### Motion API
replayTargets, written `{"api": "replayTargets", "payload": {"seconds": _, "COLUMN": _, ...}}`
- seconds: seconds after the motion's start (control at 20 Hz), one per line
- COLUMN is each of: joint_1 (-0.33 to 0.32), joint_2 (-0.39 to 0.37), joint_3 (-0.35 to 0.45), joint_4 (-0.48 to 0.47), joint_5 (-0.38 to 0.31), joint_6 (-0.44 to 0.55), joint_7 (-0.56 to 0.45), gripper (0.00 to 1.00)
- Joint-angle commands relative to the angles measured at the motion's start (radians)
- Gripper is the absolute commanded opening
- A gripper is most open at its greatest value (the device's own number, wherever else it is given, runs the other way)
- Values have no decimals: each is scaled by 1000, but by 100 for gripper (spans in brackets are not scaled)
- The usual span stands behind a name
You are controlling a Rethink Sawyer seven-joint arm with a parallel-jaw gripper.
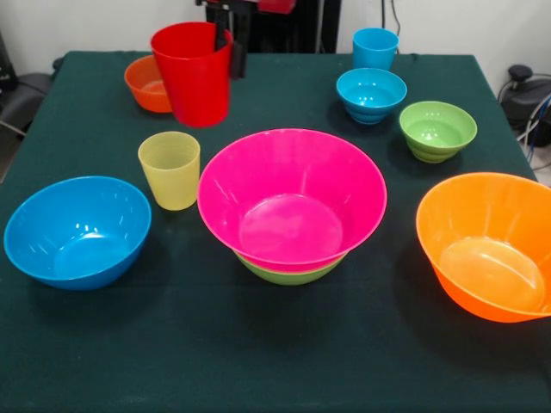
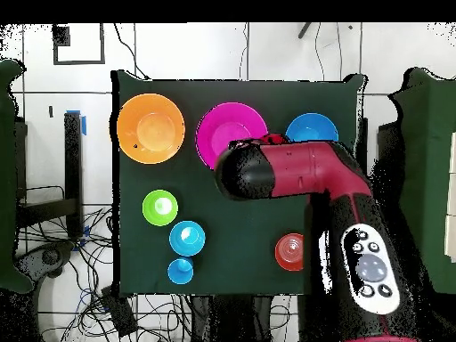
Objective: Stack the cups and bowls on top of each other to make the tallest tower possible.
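the jaws [image 1: 225,36] pinch the rim of the red cup [image 1: 193,74], lifted clear of the surface [image 1: 258,344] near its middle; the pink bowl [image 1: 292,198] sits nested in a green bowl [image 1: 291,274] mid-surface

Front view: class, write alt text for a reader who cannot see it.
A red cup hangs above the green table, gripped at its rim by the gripper. In the middle a large pink bowl sits nested in a green bowl; a yellow cup and other coloured bowls stand around.
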Motion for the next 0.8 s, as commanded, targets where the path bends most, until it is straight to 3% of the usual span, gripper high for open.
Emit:
{"api": "replayTargets", "payload": {"seconds": 0.05, "joint_1": 70, "joint_2": 99, "joint_3": 5, "joint_4": -168, "joint_5": 27, "joint_6": 181, "joint_7": 46, "gripper": 0}}
{"api": "replayTargets", "payload": {"seconds": 0.25, "joint_1": 113, "joint_2": 103, "joint_3": -13, "joint_4": -215, "joint_5": 43, "joint_6": 236, "joint_7": 71, "gripper": 0}}
{"api": "replayTargets", "payload": {"seconds": 0.55, "joint_1": 167, "joint_2": 116, "joint_3": -48, "joint_4": -210, "joint_5": 41, "joint_6": 212, "joint_7": 118, "gripper": 0}}
{"api": "replayTargets", "payload": {"seconds": 0.8, "joint_1": 175, "joint_2": 133, "joint_3": -56, "joint_4": -213, "joint_5": 46, "joint_6": 186, "joint_7": 90, "gripper": 0}}
